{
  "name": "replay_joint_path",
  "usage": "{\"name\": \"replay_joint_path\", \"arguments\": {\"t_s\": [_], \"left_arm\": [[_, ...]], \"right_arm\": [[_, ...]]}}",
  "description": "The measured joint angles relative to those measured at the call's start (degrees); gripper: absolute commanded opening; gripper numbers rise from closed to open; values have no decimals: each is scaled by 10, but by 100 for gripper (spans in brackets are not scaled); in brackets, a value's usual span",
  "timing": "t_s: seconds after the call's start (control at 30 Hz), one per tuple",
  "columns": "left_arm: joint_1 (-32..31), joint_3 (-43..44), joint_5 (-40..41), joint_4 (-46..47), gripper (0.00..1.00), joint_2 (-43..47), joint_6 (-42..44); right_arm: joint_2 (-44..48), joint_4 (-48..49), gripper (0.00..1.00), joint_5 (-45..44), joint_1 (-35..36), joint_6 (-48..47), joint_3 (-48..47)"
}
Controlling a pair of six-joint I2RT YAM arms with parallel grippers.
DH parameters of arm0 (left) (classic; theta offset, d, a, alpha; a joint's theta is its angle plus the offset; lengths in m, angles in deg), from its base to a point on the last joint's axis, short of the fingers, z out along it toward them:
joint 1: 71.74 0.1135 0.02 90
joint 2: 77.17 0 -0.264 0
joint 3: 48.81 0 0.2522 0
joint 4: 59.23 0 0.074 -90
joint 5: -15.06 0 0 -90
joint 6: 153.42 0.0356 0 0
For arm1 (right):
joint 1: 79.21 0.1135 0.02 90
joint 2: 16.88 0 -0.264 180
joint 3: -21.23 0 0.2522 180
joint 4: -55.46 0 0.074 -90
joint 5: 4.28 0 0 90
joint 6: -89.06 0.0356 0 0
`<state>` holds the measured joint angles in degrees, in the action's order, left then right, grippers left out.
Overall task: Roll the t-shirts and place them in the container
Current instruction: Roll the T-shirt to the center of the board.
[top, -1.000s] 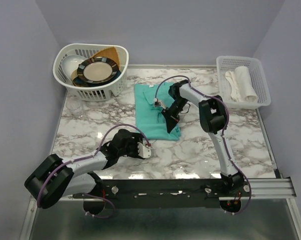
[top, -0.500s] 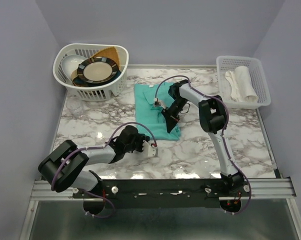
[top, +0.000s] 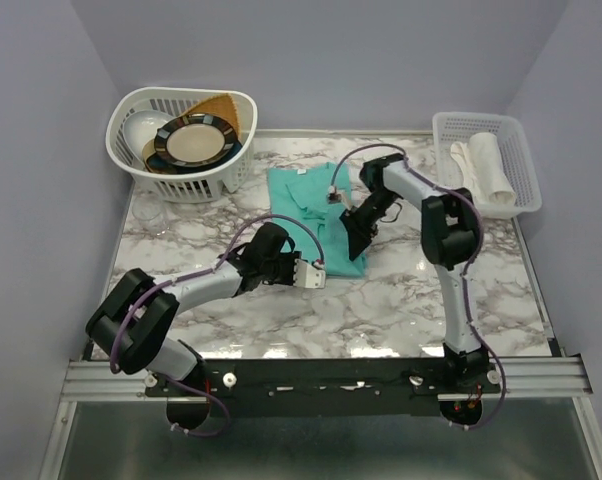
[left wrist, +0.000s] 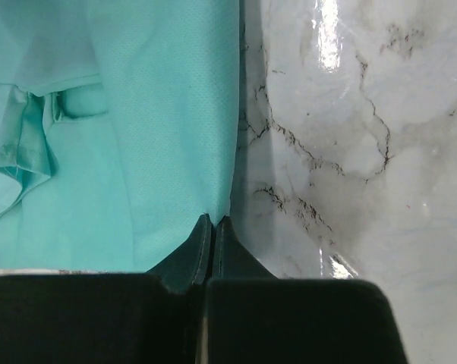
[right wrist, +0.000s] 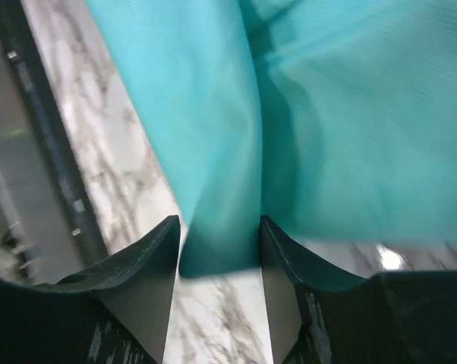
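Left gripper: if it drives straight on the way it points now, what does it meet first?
The teal-green soft-fabric t-shirt: the left gripper, shut, sits at its edge and would likely run along it, white marble table beside.

Marble-patterned bench (top: 381, 300) carrying teal t-shirt (top: 296, 200) lying rumpled mid-bench; white dish basket (top: 196, 185) sitting far-left, clear glass (top: 149, 213) beside it; white mesh basket (top: 521, 165) sitting far-right.

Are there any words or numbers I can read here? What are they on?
None: no words, numbers or signs can be read in any view.
The t-shirt is plain. The plate, the left basket and the right basket show no writing.
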<state>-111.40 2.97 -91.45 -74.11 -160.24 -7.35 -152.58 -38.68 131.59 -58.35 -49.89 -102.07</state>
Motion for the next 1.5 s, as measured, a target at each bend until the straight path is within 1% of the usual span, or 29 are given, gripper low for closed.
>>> {"name": "replay_joint_path", "arguments": {"t_s": [0.03,0.1,0.17,0.2,0.23,0.3,0.37,0.47,0.57,0.67,0.77,0.9,0.93,1.0,1.07,1.1,1.37,1.47,1.5], "left_arm": [[6,11,-12,-17,0,0,-7],[18,33,-37,-54,0,-2,-21],[29,61,-60,-89,0,-14,-33],[33,70,-66,-98,0,-20,-35],[42,86,-81,-118,0,-30,-41],[54,108,-100,-144,0,-45,-49],[75,137,-125,-175,0,-66,-63],[97,168,-151,-205,0,-86,-81],[115,190,-173,-229,0,-94,-92],[122,223,-202,-262,0,-109,-99],[125,244,-222,-280,0,-125,-105],[126,250,-237,-297,0,-131,-111],[126,250,-239,-300,0,-132,-112],[127,251,-245,-306,0,-133,-116],[129,252,-251,-310,0,-134,-120],[130,253,-254,-312,0,-136,-123],[142,270,-281,-321,0,-157,-144],[151,279,-293,-327,0,-163,-150],[155,282,-298,-329,0,-164,-150]], "right_arm": [[20,9,56,0,-12,0,16],[101,68,58,-7,-40,-4,100],[218,147,61,-20,-65,-9,209],[252,168,63,-20,-70,-10,243],[329,211,63,-23,-71,-16,302],[429,286,64,-28,-55,-29,388],[504,364,64,-40,-22,-41,468],[566,471,64,-63,37,-56,573],[582,560,65,-94,83,-67,646],[582,621,65,-121,104,-75,677],[581,676,65,-143,118,-83,692],[581,730,66,-166,127,-92,693],[581,740,66,-170,130,-92,694],[579,757,70,-179,132,-97,694],[574,765,70,-183,135,-100,694],[566,768,73,-184,138,-105,694],[513,764,76,-191,152,-118,692],[495,764,72,-206,156,-121,682],[490,764,65,-211,158,-121,678]]}}
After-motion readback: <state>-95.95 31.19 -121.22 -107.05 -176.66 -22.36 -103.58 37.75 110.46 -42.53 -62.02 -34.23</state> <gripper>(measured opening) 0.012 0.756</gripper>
